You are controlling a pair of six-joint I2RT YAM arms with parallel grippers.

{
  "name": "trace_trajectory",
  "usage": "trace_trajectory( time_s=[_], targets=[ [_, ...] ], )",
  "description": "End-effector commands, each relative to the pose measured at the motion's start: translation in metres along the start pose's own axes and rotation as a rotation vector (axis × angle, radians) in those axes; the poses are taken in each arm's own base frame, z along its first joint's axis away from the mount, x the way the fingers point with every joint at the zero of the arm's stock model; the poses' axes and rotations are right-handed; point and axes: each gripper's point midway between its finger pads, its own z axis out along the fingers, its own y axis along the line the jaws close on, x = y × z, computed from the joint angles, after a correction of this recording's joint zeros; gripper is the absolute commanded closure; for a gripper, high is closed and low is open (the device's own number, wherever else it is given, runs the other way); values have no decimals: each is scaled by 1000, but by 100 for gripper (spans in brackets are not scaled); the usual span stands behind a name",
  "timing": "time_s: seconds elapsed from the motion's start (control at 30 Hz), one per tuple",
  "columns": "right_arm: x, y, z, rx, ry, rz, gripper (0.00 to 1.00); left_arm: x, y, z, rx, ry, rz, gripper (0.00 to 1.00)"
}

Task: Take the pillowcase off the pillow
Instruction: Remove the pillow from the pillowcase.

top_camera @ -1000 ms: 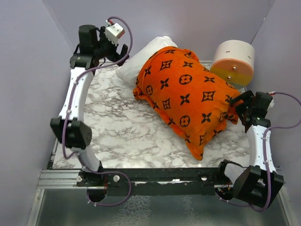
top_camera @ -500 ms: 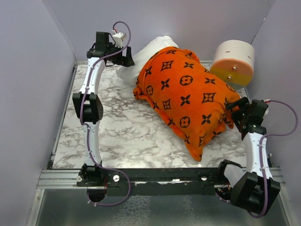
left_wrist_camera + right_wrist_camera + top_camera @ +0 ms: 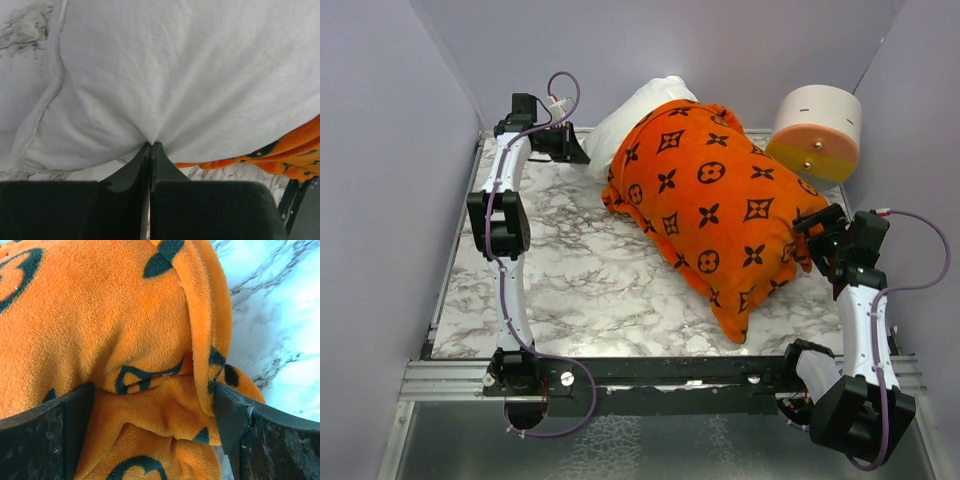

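Your left gripper (image 3: 151,146) is pinched tight on a tuck of the white pillow (image 3: 190,65), which bulges straight ahead of its tips. Your right gripper (image 3: 152,397) stands wide, with a bunched fold of the orange patterned pillowcase (image 3: 100,315) between its fingers and not clamped.

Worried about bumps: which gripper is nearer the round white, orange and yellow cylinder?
Right. The right gripper is in front of the cylinder; the left gripper is to the left of the orange-cased white pillow, pinching its bare end.
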Motion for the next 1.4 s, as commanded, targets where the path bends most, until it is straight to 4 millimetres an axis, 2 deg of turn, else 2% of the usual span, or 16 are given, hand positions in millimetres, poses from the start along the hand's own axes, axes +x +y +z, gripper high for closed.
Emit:
trace_trajectory(
  time_s=[0.0,0.17,0.27,0.37,0.4,0.43,0.47,0.5,0.53,0.77,0.93,1.03,1.2,1.3,1.33,1.37],
  targets=[
    [2,50,-5,-192,72,-5,0,-2,-31,-10,121,-7,36,100],
    [14,84,11,-236,92,-61,0,-21,4,-76,-88,-90,68,100],
    [39,111,35,-223,151,-148,0,-10,16,-134,-182,-97,111,100],
    [55,114,66,-161,207,-182,0,14,23,-182,-280,-80,217,100],
    [55,113,71,-146,206,-188,0,18,24,-194,-317,-81,247,95],
    [52,112,75,-128,196,-196,0,23,26,-202,-345,-80,261,74],
    [48,109,78,-103,177,-206,0,25,26,-205,-355,-80,269,42],
    [43,107,79,-83,159,-216,0,26,27,-205,-362,-81,272,10],
    [39,107,79,-68,146,-221,0,23,29,-204,-362,-94,273,2],
    [12,117,79,-53,67,-274,0,-18,66,-169,-325,-122,266,1],
    [21,122,97,-73,118,-286,0,-15,86,-127,-267,-53,142,1],
    [28,122,106,-82,144,-297,0,-26,92,-112,-209,-113,34,1],
    [46,126,122,-99,192,-327,0,-12,84,-80,-100,-80,-46,1],
    [66,136,131,-121,232,-364,0,0,68,-75,-3,-52,-69,1],
    [76,143,133,-135,248,-381,0,1,62,-77,19,-48,-69,3],
    [84,150,134,-151,260,-399,0,4,57,-81,34,-42,-66,12]
  ],
)
